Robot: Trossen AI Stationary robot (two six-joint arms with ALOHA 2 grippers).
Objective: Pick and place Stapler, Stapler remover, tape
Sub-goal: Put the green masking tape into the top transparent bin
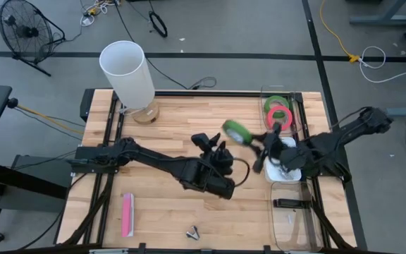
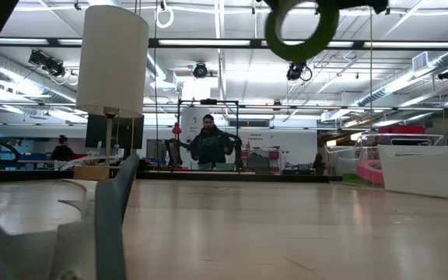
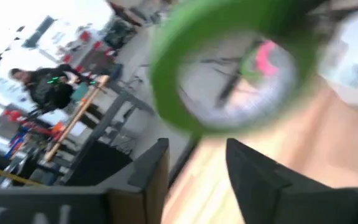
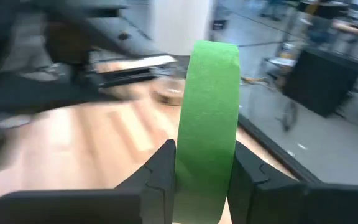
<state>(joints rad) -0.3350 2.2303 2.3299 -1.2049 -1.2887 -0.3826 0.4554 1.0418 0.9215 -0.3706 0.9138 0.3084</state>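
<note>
Tape roll (image 1: pixel 236 131), green, hangs above the table right of centre in the high view, pinched edgewise in the right gripper (image 1: pixel 259 144), so carry it level to what looks like the clear bin (image 1: pixel 296 95) at upper right before unclamping, left gripper (image 1: pixel 213 144) spread empty.

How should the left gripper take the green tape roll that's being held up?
Right gripper pinches the green tape roll across its flat faces at one side. Left gripper, open, faces its hole: one finger through, one outside, on the free arc.
</note>
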